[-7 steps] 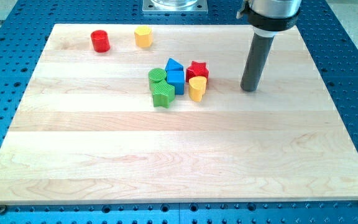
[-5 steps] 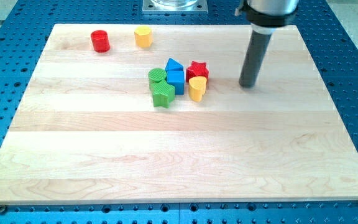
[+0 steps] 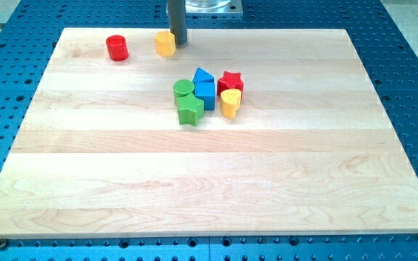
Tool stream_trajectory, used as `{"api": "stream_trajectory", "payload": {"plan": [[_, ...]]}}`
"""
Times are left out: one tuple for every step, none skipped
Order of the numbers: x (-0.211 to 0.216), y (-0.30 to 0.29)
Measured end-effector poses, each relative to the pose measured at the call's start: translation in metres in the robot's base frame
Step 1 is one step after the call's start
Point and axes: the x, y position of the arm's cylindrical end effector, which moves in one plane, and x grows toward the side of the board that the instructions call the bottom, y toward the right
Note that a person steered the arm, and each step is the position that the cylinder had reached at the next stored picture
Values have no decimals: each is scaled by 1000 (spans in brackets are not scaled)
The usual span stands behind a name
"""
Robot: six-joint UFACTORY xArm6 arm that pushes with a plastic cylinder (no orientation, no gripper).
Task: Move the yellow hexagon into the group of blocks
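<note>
The yellow hexagon [image 3: 165, 43] sits near the board's top edge, left of centre. My tip [image 3: 178, 43] stands right beside it on its right, touching or nearly so. The group lies in the board's upper middle: a green cylinder [image 3: 183, 89], a green block [image 3: 189, 112], a blue triangular block [image 3: 203, 75], a blue cube [image 3: 205, 94], a red star [image 3: 231, 82] and a yellow heart-shaped block [image 3: 229, 103]. The hexagon is well above and left of this group.
A red cylinder [image 3: 117, 48] stands alone left of the yellow hexagon near the board's top left. The wooden board [image 3: 209, 181] lies on a blue perforated table. A metal mount [image 3: 204, 7] shows at the view's top.
The rod has moved from right of the group, far left and up, to the right side of the yellow hexagon. The hexagon has shifted slightly left. The other blocks have not moved.
</note>
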Motion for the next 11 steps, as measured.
{"api": "stream_trajectory", "payload": {"plan": [[-1,0],[-3,0],[5,-34],[-15,-47],[76,-43],[115,-27],[120,-39],[174,-41],[248,-32],[230,-41],[233,-104]]}}
